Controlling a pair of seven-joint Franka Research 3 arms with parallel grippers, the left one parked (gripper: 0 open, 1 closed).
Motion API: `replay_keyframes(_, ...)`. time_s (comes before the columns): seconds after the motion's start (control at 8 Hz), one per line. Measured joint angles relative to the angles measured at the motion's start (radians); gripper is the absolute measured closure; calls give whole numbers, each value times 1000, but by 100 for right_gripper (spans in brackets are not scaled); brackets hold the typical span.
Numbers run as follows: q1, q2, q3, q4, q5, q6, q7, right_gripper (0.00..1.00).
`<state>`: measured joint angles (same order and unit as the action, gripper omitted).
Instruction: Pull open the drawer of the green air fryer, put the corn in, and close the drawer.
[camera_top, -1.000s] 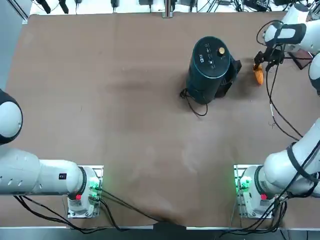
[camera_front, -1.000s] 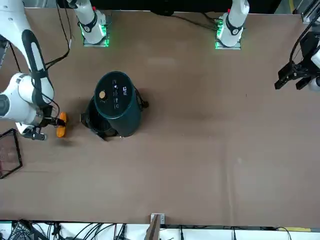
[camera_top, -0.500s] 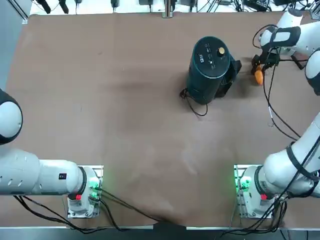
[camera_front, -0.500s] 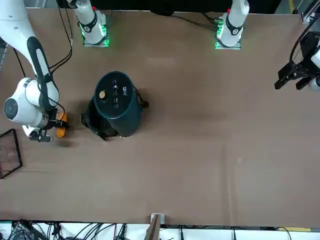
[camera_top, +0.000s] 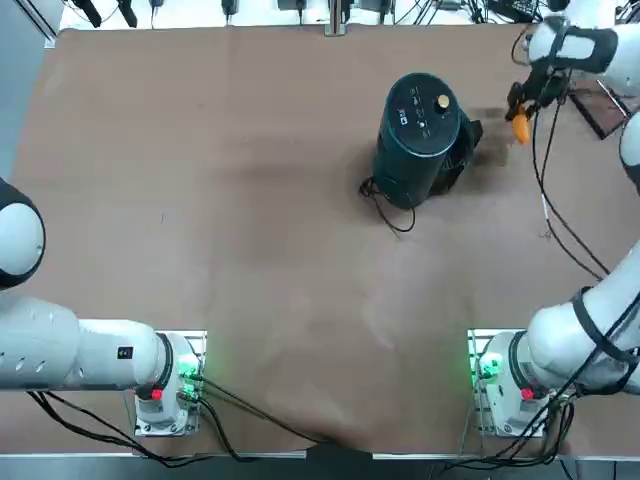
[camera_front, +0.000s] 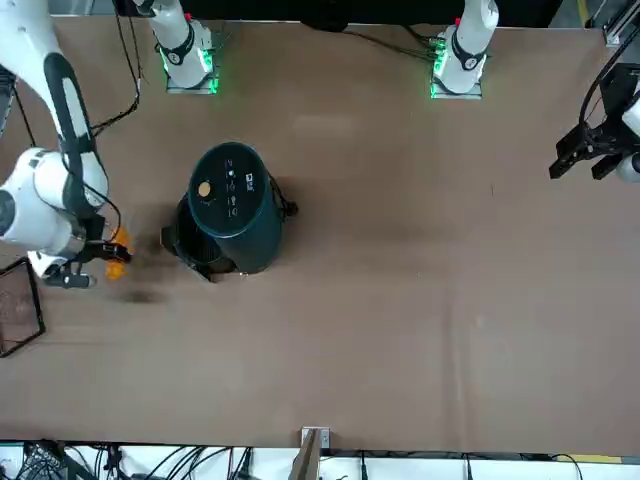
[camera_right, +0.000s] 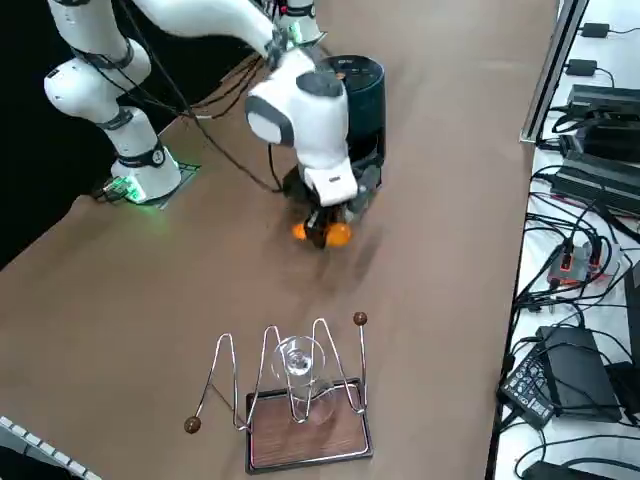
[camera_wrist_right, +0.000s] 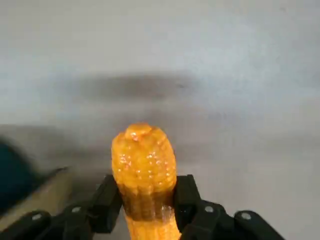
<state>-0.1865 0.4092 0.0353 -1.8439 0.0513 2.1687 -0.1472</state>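
I'm looking at a broad brown tabletop (camera_top: 280, 280), smooth and faintly scuffed, with soft shine across it. Clock directions here are read on the top view, from the table's middle unless I name another start. Past the twelve o'clock edge runs a white bench (camera_right: 610, 90) crowded with black boxes (camera_right: 575, 370) and tangled cables (camera_right: 575, 225); black backdrop (camera_right: 60, 170) fills part of the room behind the arm bases.

My right arm (camera_top: 590, 330) is mounted at four o'clock, green light glowing at its base, dark leads looping down beside it. The green air fryer (camera_top: 415, 140) stands upright between one and two o'clock, its drawer (camera_front: 195, 240) pulled out toward three o'clock from the body, the hollow showing. A thin black cord (camera_top: 395, 215) curls on the table at the fryer's six to seven o'clock side.

Out at two o'clock, near the edge, a wire rack (camera_right: 300, 390) with wooden balls stands on a framed brown tray (camera_right: 305, 435), a clear glass (camera_right: 299, 362) within it. Also at two o'clock, between fryer and rack, my right gripper (camera_wrist_right: 149, 205) has the corn (camera_wrist_right: 145, 170) pinched between its two fingers, held above the table, its shadow apart beneath.
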Motion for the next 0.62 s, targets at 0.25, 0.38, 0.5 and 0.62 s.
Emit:
replay_keyframes(0.25, 5, -73, 58, 30, 167, -105, 36, 43)
replay_keyframes(0.38, 8, -86, 89, 31, 212, -119, 85, 43)
replay_keyframes(0.5, 12, -85, 129, 31, 226, -121, 162, 43)
replay_keyframes(0.62, 22, -82, 167, 30, 228, -121, 242, 43)
